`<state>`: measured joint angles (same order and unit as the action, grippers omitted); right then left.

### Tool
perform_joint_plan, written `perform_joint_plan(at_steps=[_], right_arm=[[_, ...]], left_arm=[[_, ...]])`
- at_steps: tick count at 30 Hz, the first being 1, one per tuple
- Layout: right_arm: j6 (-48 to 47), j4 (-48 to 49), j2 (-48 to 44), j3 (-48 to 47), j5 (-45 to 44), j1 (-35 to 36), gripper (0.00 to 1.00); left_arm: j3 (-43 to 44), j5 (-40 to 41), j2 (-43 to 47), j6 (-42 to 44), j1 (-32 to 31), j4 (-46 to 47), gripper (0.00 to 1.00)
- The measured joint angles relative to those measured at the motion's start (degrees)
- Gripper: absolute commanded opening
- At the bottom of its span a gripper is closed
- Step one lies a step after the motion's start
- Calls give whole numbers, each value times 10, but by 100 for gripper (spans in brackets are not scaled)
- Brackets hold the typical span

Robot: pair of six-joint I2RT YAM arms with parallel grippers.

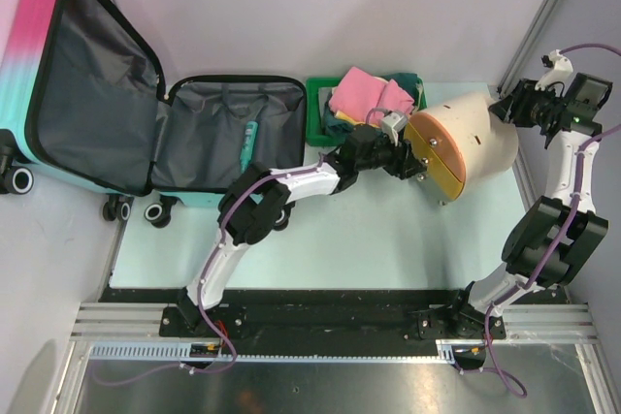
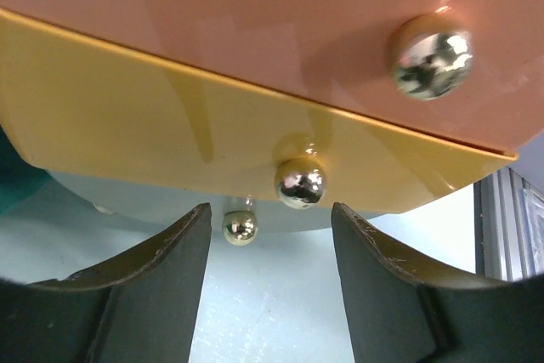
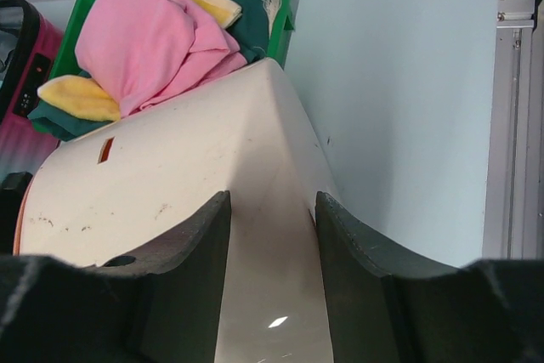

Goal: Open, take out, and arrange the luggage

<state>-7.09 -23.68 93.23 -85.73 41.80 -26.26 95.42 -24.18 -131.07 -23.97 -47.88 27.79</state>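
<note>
Luggage: the luggage (image 1: 97,94) is lying wide open at the far left of the bench (image 1: 388,239) — the lid half is leaning up against the left wall, and the base half is resting flat with its dark lining facing up.
Long axis: the opened pair is stretching left to right along the far edge, with the wheels (image 1: 155,210) pointing toward the near side.
Inside: a slim teal item (image 1: 249,143) is lying in the base half; I cannot make out what it is.
Next door: the green tray (image 1: 312,113) is sitting just right of the base half, with pink, yellow and green cloths (image 1: 364,94) heaping out of it.
Further right: the white-and-orange cylinder (image 1: 475,138) is lying on its side, its orange end facing left, between the two tools.
Left arm: the left tool (image 2: 270,214) is standing spread with nothing between its fingers, facing the studded orange end close up.
Right arm: the right tool (image 3: 272,218) is sitting at the white end with its fingers apart — whether they are pinching the shell, I cannot tell.
Bearing: the luggage is lying to the left of both tools. The left arm is much the nearer, and the right is well apart, with the cylinder and tray in between.
Judgement: any reach into the base half is looking like the left arm's job, swinging leftward past the tray.
</note>
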Motion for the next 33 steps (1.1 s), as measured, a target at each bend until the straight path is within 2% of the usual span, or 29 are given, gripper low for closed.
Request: perform_joint_plan(at_steps=[8, 17, 19, 21, 22, 25, 28, 33], right_arm=[[-1, 2, 0, 0, -4, 3, 47], [-3, 3, 0, 0, -4, 3, 47], [-3, 3, 0, 0, -4, 3, 47], [-4, 3, 0, 0, -5, 4, 47], [-4, 4, 0, 0, -5, 4, 47], [-4, 4, 0, 0, -8, 4, 47], [-4, 6, 0, 0, -9, 5, 47], [-6, 9, 2, 0, -12, 6, 45]], left_arm=[[36, -1, -37, -18, -2, -20, 54], [64, 0, -44, -35, -9, -35, 52], [64, 0, -44, -41, -9, -35, 45], [66, -2, -44, -45, -9, -36, 31], [66, -3, -44, -48, -9, -36, 20], [69, -11, -44, -51, -10, -35, 9], [66, -20, -42, -59, -8, -35, 1], [6, -14, -15, -50, -4, -29, 0]])
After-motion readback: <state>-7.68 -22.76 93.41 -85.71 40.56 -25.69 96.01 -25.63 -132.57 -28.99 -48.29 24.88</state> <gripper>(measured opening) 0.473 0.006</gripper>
